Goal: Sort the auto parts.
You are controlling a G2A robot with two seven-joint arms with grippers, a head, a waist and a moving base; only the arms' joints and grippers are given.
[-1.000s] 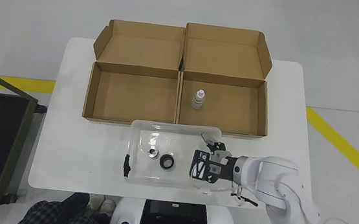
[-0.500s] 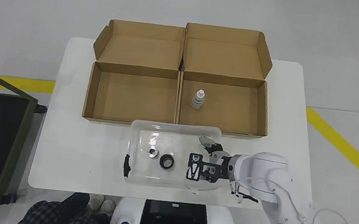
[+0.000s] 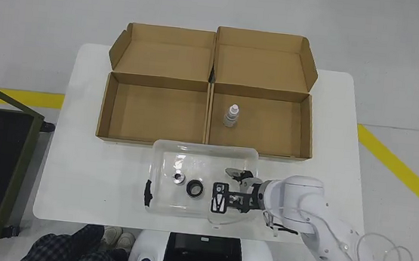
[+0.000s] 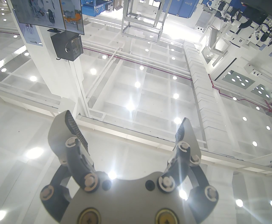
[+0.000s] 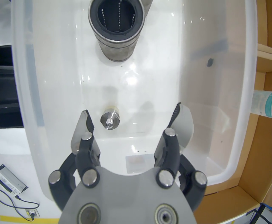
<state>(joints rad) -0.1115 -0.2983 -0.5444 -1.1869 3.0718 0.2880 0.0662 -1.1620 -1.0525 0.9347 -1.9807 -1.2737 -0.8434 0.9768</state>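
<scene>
Three rigid parts, stud (image 5: pixel 110 121), bearing and another metal one, are lying in the clear bin (image 5: pixel 248 63); your right end effector (image 5: pixel 132 114) is hanging spread by the stud. Probably light and slick: pinch its round sides.

The bin (image 5: pixel 23 84) is translucent plastic, smooth and glossy, with bright glints on its floor. Inside it, the bearing (image 5: pixel 115 47) has a dull grey, faintly mottled metal shell and a matt black ring at its mouth. The small stud (image 5: pixel 110 122) is polished, shiny metal. The left box (image 3: pixel 154 114) and right box (image 3: pixel 270 129) are plain brown matt cardboard. The bottle (image 3: pixel 231 115) looks like white plastic. The worktop (image 3: pixel 91 180) is white and smooth. The right gripper (image 5: pixel 132 109) has pale metal fingers (image 5: pixel 76 131) with black ridged pads (image 5: pixel 90 123).
</scene>
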